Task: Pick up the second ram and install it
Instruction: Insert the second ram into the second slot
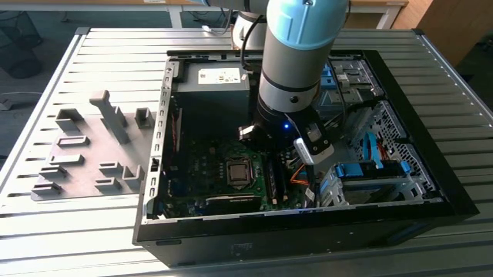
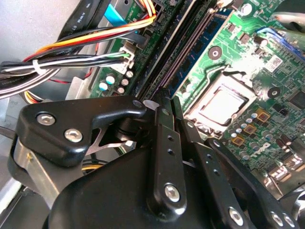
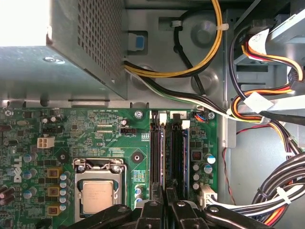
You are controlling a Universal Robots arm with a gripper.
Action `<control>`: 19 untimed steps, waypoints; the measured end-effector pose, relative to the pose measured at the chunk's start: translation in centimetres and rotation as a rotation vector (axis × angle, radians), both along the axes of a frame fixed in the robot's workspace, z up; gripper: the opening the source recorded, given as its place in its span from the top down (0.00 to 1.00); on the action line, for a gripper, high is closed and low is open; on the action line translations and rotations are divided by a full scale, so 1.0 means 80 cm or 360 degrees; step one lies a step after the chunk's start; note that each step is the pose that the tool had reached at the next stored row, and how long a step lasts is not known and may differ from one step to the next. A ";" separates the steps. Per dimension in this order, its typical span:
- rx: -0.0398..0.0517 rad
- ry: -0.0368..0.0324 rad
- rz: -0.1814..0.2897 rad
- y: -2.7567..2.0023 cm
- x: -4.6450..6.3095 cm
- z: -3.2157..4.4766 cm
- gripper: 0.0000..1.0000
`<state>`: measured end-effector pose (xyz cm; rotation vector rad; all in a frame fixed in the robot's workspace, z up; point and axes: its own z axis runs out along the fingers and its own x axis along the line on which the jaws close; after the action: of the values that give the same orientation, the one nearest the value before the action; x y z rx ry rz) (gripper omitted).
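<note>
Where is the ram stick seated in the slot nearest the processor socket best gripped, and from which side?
Grip the ram stick by its long top edge, pinching across its two flat faces near the middle, and come straight down from above the motherboard. It stands on edge in the slot, with another slot close alongside and cables beyond, so probably only that edge is free.

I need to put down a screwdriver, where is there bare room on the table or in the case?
Free: the slatted table between the grey holder blocks and its far edge. Crowded: the computer case, with the arm's gripper over the memory slots and cable bundles beside.
</note>
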<state>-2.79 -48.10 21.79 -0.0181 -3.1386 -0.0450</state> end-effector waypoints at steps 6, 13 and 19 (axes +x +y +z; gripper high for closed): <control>0.0000 0.0000 -0.0006 0.0000 0.000 -0.0008 0.86; 0.0000 0.0000 -0.0007 0.0000 0.000 -0.0041 0.86; 0.0000 0.0000 -0.0007 0.0000 0.000 -0.0043 0.86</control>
<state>-2.76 -48.09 21.44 -0.0251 -3.1387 -0.0450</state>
